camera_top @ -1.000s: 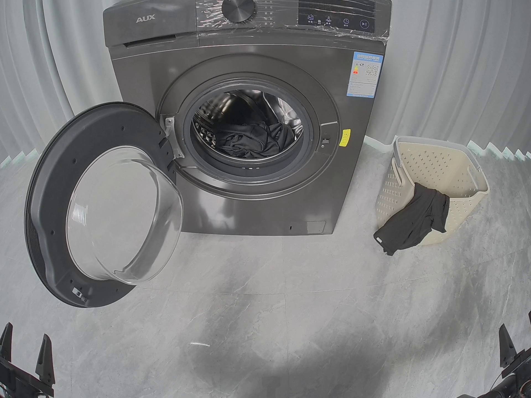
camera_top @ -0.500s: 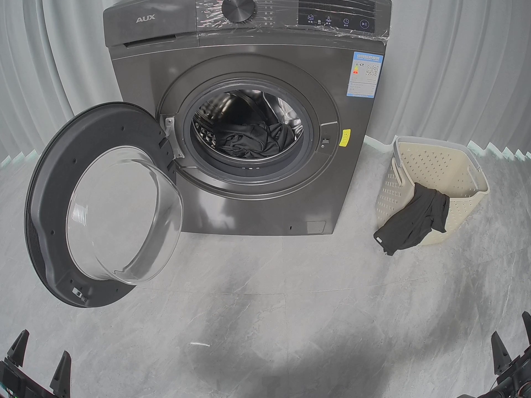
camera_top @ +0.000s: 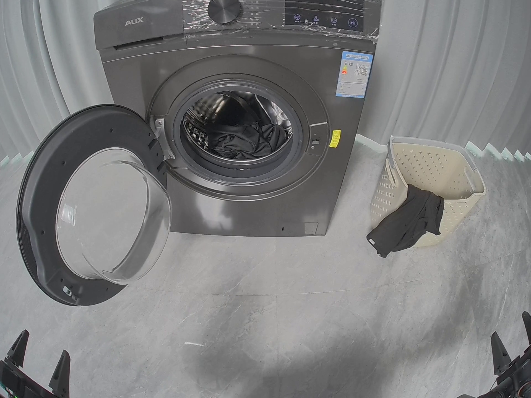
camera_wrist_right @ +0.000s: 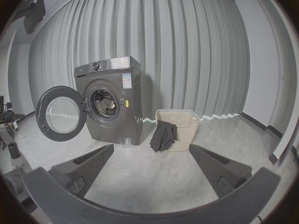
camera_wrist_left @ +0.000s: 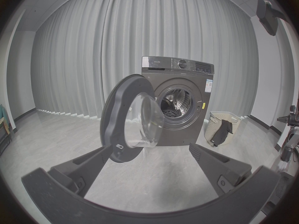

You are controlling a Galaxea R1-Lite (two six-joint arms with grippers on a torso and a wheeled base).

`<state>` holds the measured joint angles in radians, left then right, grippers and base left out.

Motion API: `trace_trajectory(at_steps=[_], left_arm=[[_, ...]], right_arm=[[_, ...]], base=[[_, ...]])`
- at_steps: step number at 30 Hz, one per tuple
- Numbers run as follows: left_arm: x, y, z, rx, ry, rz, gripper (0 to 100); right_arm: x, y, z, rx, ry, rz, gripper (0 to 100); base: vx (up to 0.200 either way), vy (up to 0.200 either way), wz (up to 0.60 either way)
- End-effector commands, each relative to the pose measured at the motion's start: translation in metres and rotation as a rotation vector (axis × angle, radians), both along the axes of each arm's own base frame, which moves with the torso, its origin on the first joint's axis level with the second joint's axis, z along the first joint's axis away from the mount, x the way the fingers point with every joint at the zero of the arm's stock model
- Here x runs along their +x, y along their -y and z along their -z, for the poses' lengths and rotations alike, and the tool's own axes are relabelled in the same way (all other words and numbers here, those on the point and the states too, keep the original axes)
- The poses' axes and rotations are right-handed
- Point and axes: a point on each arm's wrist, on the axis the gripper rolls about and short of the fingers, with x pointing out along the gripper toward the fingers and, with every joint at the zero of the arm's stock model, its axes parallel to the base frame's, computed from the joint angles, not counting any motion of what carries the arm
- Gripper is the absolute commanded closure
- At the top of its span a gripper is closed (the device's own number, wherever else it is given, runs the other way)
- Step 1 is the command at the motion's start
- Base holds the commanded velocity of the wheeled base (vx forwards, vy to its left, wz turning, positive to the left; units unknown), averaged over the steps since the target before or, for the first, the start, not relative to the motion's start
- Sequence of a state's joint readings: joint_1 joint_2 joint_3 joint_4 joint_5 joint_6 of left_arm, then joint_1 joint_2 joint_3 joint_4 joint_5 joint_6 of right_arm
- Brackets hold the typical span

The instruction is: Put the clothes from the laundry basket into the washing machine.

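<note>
Now, nothing held: left gripper (camera_top: 43, 355) and right gripper (camera_top: 511, 335) both spread wide and empty, high over the floor (camera_top: 276, 316), well apart from washer (camera_top: 249, 211) and basket (camera_top: 437, 164) alike. One dark garment (camera_top: 406, 225) draped over the basket's near rim, part inside, lower end hanging down near the floor; more dark cloth (camera_top: 243, 139) already in the drum. Probably calls next for closing in on the basket, nearer the right gripper. Plenty to go wrong from here. Could slip free if pinched by a loose fold only, or trail along the floor if lifted too low. Could tip or tow the light basket if gripped together with the rim. Could snag on the way across on the door (camera_top: 94, 205), swung wide open toward the left and standing out over the floor — worth steering around, for the left arm above all. Could knock that door partway shut if clipped in passing. Could end half out of the mouth, draped over the seal, if let go too early — or drop to the floor in front.
</note>
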<state>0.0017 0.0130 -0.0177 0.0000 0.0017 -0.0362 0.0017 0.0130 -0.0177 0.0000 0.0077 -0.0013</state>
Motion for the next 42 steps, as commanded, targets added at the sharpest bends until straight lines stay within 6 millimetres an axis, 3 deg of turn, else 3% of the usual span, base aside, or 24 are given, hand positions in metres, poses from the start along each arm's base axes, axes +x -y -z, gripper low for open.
trace_trajectory(at_steps=[1, 29, 35, 42], left_arm=[[0.0002, 0.0001, 0.0048, 0.005, -0.003, 0.003, 0], [0.0002, 0.0001, 0.0048, -0.001, -0.003, 0.005, 0], [0.0002, 0.0001, 0.0048, -0.002, -0.003, 0.003, 0], [0.0003, 0.0, 0.0047, -0.004, -0.005, 0.002, 0]], right_arm=[[0.0003, 0.0, 0.0052, 0.0, -0.005, -0.001, 0], [0.0003, 0.0, 0.0052, 0.0, -0.005, 0.0, 0], [0.0003, 0.0, 0.0052, 0.0, -0.005, 0.0, 0], [0.0003, 0.0, 0.0052, 0.0, -0.005, 0.0, 0]], base=[[0.0, -0.2, 0.0], [0.0, -0.2, 0.0], [0.0, 0.0, 0.0], [0.0, -0.2, 0.0]])
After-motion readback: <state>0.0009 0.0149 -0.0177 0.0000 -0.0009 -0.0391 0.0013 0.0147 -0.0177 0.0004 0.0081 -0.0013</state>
